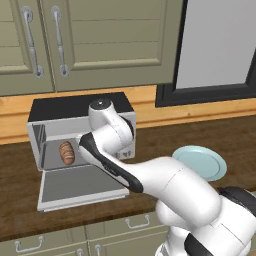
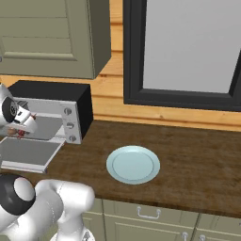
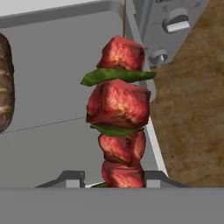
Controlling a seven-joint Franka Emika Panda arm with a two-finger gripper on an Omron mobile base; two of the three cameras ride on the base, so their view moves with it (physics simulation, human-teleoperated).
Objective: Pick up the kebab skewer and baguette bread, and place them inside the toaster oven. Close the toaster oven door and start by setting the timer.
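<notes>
Kebab skewer [image 3: 119, 113]: thin pale stick threaded with four glossy red-brown meat cubes, two flat green slivers between them. In the hand view it rises from between the two finger tips, jaws clamped on its lower end. It reaches in over the smooth grey tray inside the toaster oven, only its lower part over the door [image 3: 52, 140], near the door's right edge.

Baguette bread [image 1: 66, 152]: short oblong brown loaf, lighter slashes across the crust. In the left base view it lies inside the toaster oven [image 1: 80, 107], toward the left of the grey cavity, end pointing outward. The hand view catches its rounded side at the left border, well apart from the skewer.

Toaster oven: boxy, matte black top, silver front. Door dropped flat open, grey panel in a silver frame. The right base view shows the column of round knobs [image 2: 69, 124] on the right face, which the arm hides in the left base view; the hand view shows two of them close, ridged silver.

Gripper [image 2: 20, 128]: seen at the left edge in the right base view, just in front of the oven mouth, a dark red speck under it, probably the skewer, too small to be sure.

Plate [image 2: 133, 164]: round, pale blue, shallow rim, on the dark wood-grain worktop [image 2: 197, 160], to the oven's right, well apart from it.
</notes>
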